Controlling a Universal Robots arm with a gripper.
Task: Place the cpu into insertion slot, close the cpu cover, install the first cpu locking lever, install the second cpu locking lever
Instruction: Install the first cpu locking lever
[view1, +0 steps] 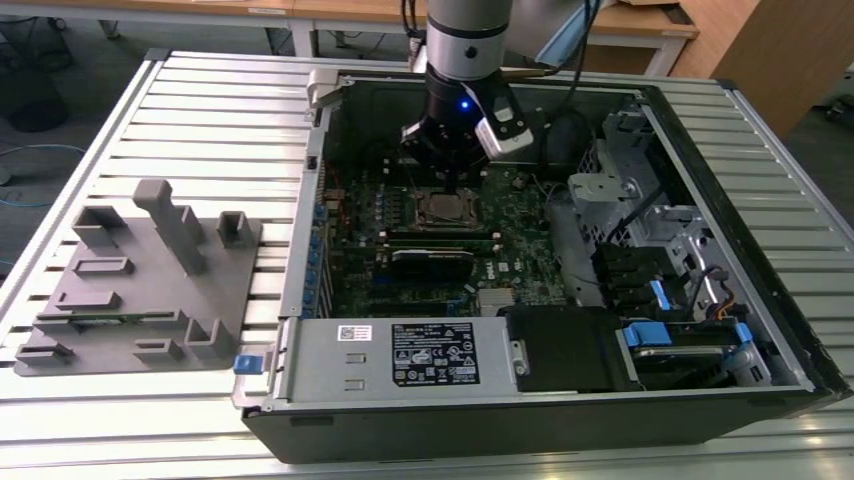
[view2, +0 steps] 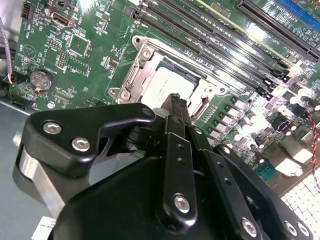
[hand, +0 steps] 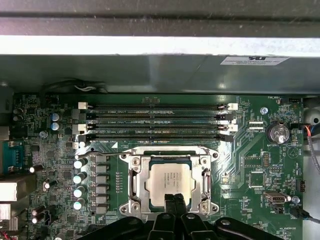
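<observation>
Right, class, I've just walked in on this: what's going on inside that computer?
A robot arm reaches into an open computer case. Its tool, shut, hovers at the edge of the cpu. The cpu lies on the green board, with the cover seemingly down around it.

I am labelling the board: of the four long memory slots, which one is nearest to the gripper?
The slot bordering the socket, where the gripper is; the other three lie beyond it, toward the case wall.
</observation>
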